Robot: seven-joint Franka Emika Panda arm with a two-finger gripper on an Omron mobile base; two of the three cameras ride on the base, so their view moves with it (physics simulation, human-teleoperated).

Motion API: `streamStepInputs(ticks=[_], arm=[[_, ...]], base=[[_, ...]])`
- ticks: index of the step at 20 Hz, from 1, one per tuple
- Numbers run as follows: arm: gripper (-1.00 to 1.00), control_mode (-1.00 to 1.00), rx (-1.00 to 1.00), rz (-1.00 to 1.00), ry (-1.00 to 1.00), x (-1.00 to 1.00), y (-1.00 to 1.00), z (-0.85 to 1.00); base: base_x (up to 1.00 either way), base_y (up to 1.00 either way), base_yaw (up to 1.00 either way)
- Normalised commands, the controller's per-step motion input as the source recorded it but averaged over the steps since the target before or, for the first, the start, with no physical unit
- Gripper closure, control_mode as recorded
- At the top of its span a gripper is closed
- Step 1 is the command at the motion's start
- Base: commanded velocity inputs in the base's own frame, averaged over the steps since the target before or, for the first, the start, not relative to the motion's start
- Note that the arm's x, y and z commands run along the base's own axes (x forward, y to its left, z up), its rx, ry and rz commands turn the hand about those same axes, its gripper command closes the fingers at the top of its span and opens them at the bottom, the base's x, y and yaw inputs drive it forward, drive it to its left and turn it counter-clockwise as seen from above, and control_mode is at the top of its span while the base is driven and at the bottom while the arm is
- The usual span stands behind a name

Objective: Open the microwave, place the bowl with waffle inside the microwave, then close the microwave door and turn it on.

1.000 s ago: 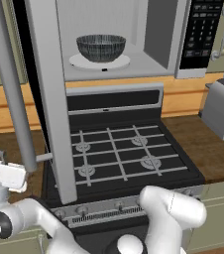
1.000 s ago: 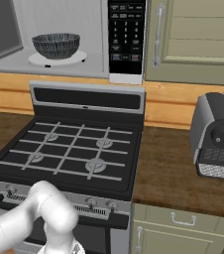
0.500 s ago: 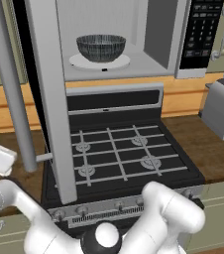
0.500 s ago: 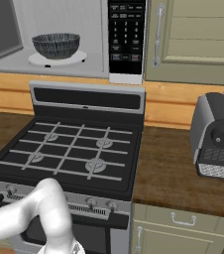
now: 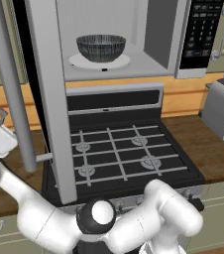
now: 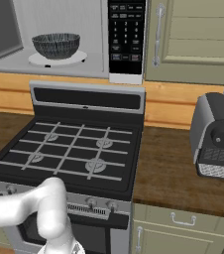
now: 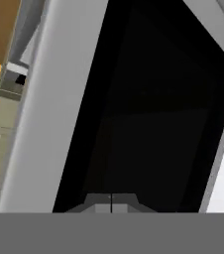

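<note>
The bowl [image 5: 100,47] sits on the white round plate [image 5: 100,61] inside the microwave [image 6: 74,39]. The microwave door [image 5: 47,99] stands wide open. The fingers [image 7: 111,202] are closed with nothing in them, pointing at the door's black window, well away from the bowl.

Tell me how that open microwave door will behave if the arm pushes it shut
The microwave door looks like a rigid framed panel, so it should swing as one piece rather than flex. Its tall bar handle suggests some weight. The shut gripper faces the smooth black window, where fingertips could slide.
</note>
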Motion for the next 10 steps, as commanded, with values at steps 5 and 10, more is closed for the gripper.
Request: streamStepInputs(ticks=[5, 10], arm=[[1.0, -1.0, 0.29, 0.16, -0.01, -0.29, -0.97, 0.48], [1.0, -1.0, 0.27, 0.13, -0.07, -0.39, -1.0, 0.48]], base=[[0.0, 0.0, 0.0], [0.0, 0.0, 0.0]])
